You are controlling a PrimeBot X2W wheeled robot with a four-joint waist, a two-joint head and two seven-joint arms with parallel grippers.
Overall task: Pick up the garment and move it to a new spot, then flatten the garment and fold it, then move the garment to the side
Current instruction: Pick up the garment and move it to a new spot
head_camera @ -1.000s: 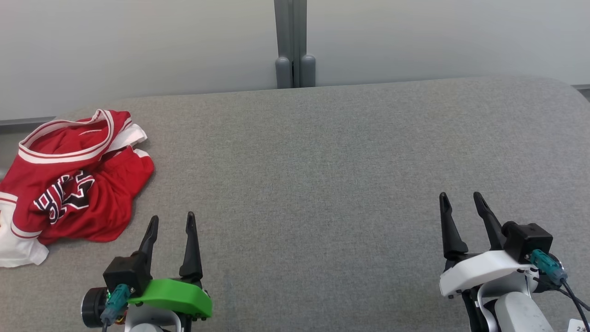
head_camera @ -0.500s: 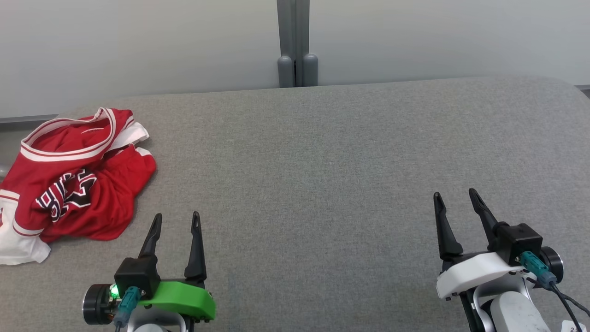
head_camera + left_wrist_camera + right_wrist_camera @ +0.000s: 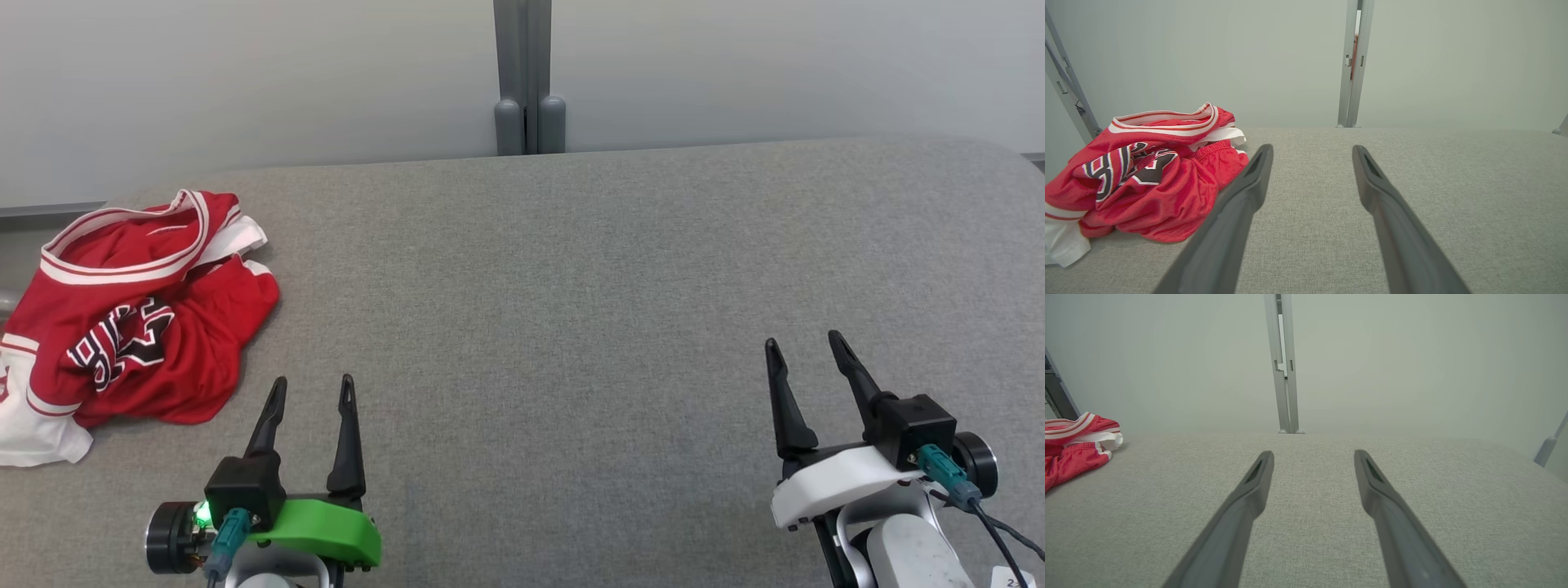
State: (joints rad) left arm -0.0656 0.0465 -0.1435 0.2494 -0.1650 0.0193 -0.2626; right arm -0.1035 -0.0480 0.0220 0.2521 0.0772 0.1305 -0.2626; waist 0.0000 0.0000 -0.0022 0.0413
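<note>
A crumpled red jersey (image 3: 131, 327) lies left of both grippers, left gripper (image 3: 314, 384) and right gripper (image 3: 804, 343), jaws wide, empty.

Grey fabric-covered table (image 3: 571, 261), rounded far corners. Pale plain wall (image 3: 245, 82) behind it. Grey vertical post (image 3: 529, 73) stands at the table's far edge, centre.
</note>
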